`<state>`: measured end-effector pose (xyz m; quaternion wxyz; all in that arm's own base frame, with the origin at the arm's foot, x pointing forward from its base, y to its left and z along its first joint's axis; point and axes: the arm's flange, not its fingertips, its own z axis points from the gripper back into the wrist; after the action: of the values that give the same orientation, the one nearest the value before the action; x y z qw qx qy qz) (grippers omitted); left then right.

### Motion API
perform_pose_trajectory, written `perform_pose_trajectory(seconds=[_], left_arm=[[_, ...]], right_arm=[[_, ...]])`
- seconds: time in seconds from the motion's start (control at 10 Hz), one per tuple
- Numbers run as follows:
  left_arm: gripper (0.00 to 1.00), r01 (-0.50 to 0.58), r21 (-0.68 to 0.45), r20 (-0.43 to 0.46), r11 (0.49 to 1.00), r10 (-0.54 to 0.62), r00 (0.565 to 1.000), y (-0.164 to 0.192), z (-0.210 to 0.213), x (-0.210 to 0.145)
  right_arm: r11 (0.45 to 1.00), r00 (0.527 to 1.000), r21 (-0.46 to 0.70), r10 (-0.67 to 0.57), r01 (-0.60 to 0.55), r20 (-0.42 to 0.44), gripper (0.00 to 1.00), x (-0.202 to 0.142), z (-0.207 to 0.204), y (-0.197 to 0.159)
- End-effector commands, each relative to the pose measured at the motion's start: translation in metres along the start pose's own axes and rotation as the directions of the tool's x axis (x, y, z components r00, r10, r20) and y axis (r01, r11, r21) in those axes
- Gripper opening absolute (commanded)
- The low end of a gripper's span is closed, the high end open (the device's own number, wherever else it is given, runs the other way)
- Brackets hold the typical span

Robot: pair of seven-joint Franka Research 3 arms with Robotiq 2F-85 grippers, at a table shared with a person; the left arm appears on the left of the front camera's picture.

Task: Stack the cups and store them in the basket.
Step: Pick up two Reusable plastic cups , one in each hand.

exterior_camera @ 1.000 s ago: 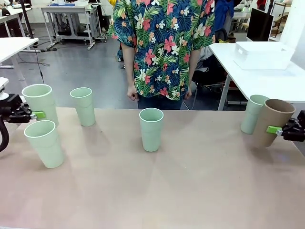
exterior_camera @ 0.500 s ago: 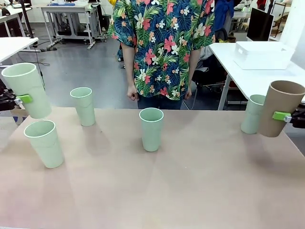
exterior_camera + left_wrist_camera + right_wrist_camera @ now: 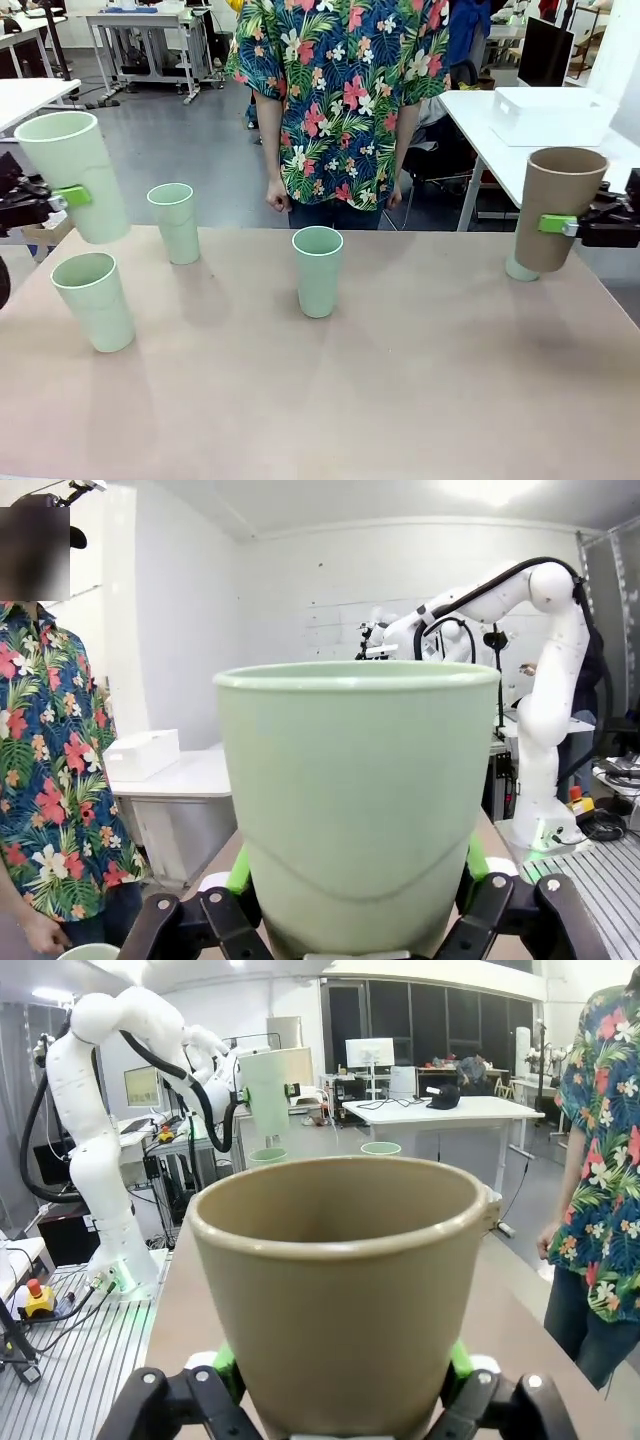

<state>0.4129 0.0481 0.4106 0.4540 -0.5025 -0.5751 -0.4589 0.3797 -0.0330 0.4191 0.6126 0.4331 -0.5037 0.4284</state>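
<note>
The left gripper [image 3: 70, 196] is cut off by the picture's left edge, with its black fingers and a green pad seen. It is clamped on a mint cup [image 3: 72, 175], which is held clear of the table [image 3: 420, 390] over the far left corner. The cup is mouth up, its long axis tilted with the rim leaning left. The right gripper [image 3: 557, 224] is likewise cropped at the right edge and is gripping the tan cup [image 3: 555, 205]. That cup is held off the table near the right edge, mouth up and close to upright, the rim leaning slightly right. A sixth cup [image 3: 517, 268] is almost wholly hidden behind the tan one, so only its base and a sliver of wall can be made out. In both wrist views the held cup's base is lost below the bottom edge, and black fingers [image 3: 228, 927] are seen on either side of the wall. Three cups are left standing mouth up with long axes vertical. A near-left cup [image 3: 93, 300] is close to the left edge just below the held one, a far-left cup [image 3: 175, 222] is near the far edge, and a centre cup [image 3: 318, 270] stands alone. The near half of the table is bare, as is the stretch between the centre cup and the right side. The basket [image 3: 550, 115] is seen open side up on a separate white side table [image 3: 560, 175] beyond the far right corner, well apart from the standing cups.
</note>
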Motion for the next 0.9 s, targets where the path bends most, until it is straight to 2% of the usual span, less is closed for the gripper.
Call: perform_pose_trajectory(seconds=[0.0,0.3,0.8], left_arm=[[0.86,-0.027,0.033,-0.018,0.999,0.028,0.999,-0.011,-0.030,0.001],[0.86,-0.030,0.031,-0.046,0.999,0.031,0.998,-0.026,-0.045,-0.004],[0.86,-0.047,0.022,-0.041,0.999,0.048,0.998,-0.029,-0.052,-0.011]], right_arm=[[0.999,0.999,-0.021,-0.046,0.046,0.019,0.86,0.007,-0.012,0.004],[0.996,0.993,-0.001,-0.087,0.088,0.074,0.86,0.009,-0.017,0.006],[0.994,0.986,0.020,-0.112,0.110,0.125,0.86,0.008,-0.017,0.004]])
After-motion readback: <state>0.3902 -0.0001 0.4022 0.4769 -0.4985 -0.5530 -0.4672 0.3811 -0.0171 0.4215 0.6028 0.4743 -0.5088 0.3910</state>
